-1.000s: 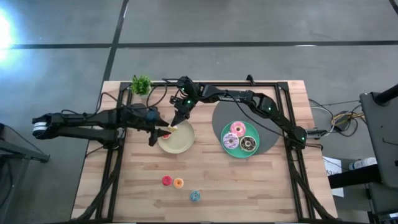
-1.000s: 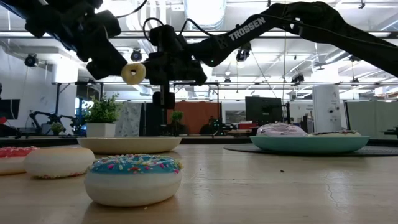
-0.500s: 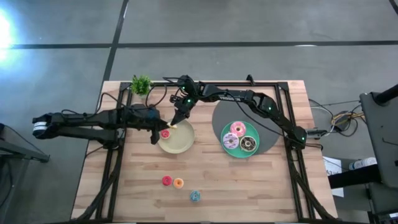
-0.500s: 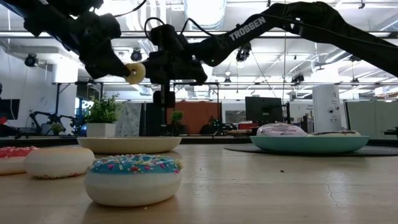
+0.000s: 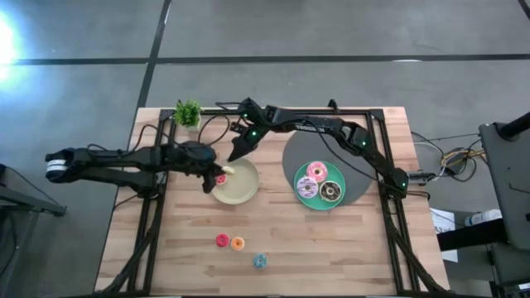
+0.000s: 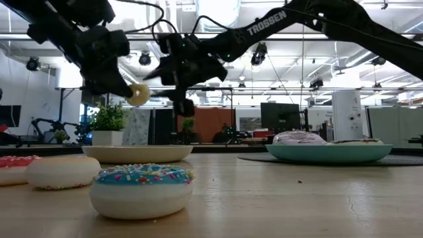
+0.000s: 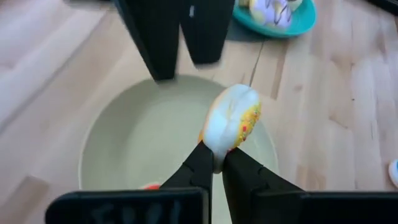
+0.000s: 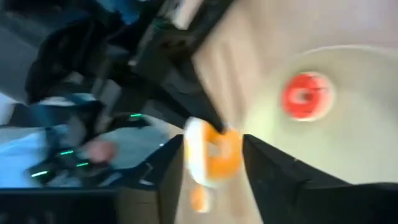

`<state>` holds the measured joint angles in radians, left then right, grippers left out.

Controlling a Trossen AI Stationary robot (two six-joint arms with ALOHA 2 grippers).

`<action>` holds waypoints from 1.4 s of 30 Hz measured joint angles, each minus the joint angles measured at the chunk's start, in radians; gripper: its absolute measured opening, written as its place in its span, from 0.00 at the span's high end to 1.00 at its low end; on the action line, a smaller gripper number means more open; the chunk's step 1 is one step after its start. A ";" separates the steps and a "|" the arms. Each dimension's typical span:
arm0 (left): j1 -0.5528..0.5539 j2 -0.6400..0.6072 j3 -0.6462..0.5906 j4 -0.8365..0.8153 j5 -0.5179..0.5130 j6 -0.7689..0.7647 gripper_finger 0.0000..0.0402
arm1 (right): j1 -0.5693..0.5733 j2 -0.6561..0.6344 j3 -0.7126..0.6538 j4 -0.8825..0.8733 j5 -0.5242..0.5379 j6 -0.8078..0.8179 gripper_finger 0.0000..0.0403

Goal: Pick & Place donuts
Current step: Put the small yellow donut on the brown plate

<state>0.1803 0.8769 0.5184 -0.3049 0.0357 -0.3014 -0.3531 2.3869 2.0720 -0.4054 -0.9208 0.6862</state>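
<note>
Small yellow-sprinkled toy mini donut (image 7: 231, 125), prob. light & stiff, pinched edge-on in closed left gripper (image 7: 212, 163) over cream plate (image 7: 124, 155); right gripper (image 5: 235, 154) parted, empty.

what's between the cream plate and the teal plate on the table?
High view: only bare wood and the edge of the dark round mat lie between the cream plate and teal plate. No donuts there.

Red donut (image 6: 14, 169) cut off at low view's edge, right wrist view motion-blurred
</note>
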 joint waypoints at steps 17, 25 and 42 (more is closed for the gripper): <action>0.201 0.371 0.030 0.046 0.249 -0.222 1.00 | 0.008 -0.273 -0.012 -0.410 0.794 -0.460 0.48; 0.238 0.525 0.200 -0.117 0.196 -0.152 0.99 | 0.035 -0.273 -0.025 -0.451 0.813 -0.458 0.48; 0.245 0.629 0.304 -0.298 0.222 -0.029 0.94 | 0.056 -0.273 -0.026 -0.460 0.892 -0.470 0.48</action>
<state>0.4255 1.5058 0.8220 -0.6032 0.2575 -0.3305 -0.2970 2.1136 2.0457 -0.8650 -0.0292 0.2164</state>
